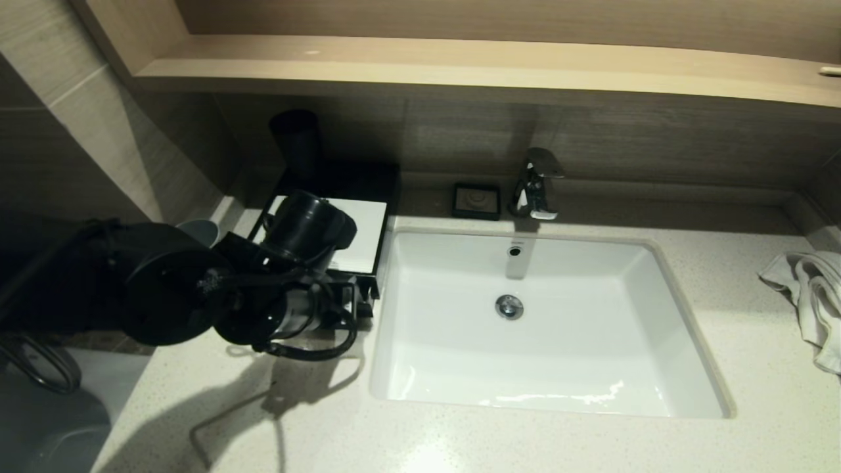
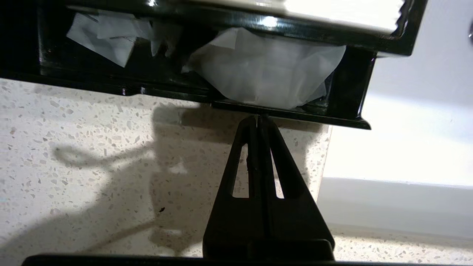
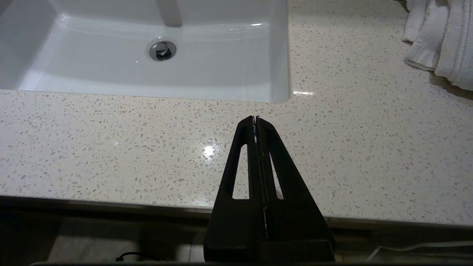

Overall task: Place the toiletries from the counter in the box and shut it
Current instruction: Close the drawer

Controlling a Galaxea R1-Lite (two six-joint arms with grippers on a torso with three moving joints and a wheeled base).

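Observation:
A black box (image 1: pixel 380 266) with a white top (image 1: pixel 361 226) stands on the counter left of the sink. In the left wrist view the box's drawer is partly open, pulled out from under the top. White toiletry packets (image 2: pixel 266 70) lie inside, more of them (image 2: pixel 107 37) further along. My left gripper (image 1: pixel 355 299) is shut and empty, its tips (image 2: pixel 258 117) at the box's front lower edge. My right gripper (image 3: pixel 255 118) is shut and empty, over the counter's front edge by the sink's near right corner; it is out of the head view.
The white sink (image 1: pixel 657 328) fills the middle, with the faucet (image 1: pixel 535 184) behind it. A black soap dish (image 1: pixel 476 200) sits by the faucet and a black cup (image 1: pixel 295 141) behind the box. A white towel (image 1: pixel 811 295) lies at the right. A wooden shelf (image 1: pixel 460 66) overhangs the back.

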